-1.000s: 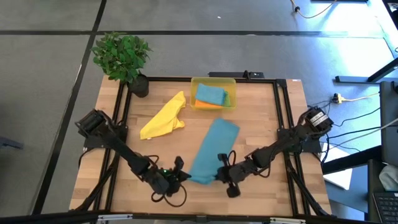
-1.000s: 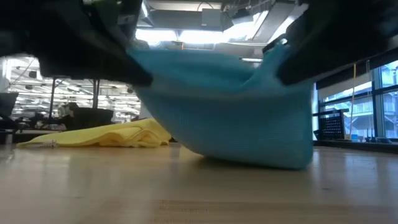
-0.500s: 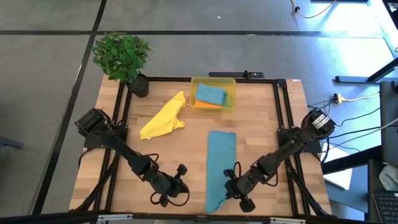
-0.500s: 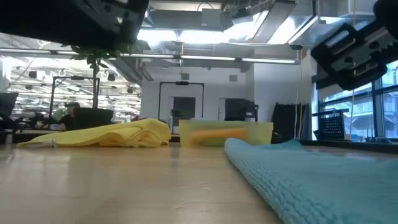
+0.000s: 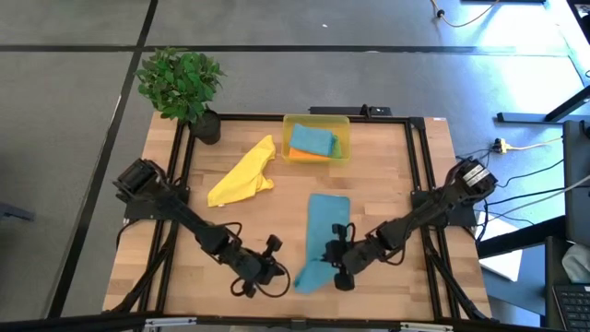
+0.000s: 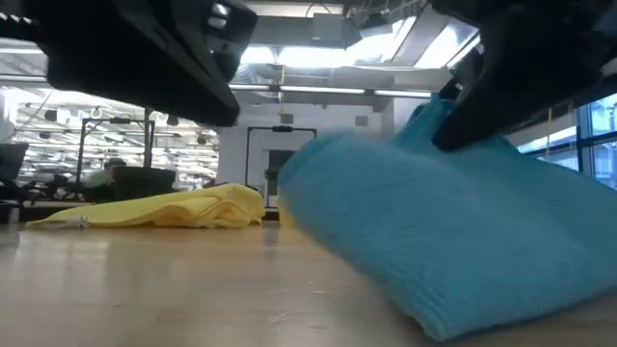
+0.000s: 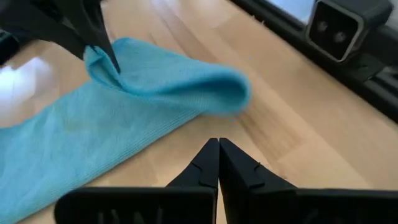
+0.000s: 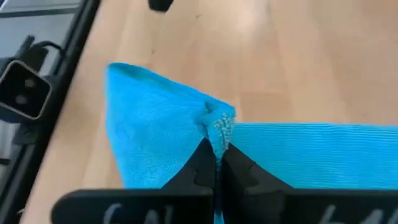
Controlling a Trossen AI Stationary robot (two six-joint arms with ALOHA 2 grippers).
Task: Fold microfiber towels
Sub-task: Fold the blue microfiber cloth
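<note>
The soft teal-blue microfiber towel [image 5: 323, 235], already folded to a long strip, is laid down the middle of the wooden worktop [image 5: 387, 184], with its near end lifted and curled over. That end is pinched at a corner by the right pincer [image 8: 214, 152], closed on the cloth. It is judged light, limp and a little clingy, so corners or edges are best taken. Just to its left, the left pincer [image 7: 217, 165] is closed on nothing.
</note>
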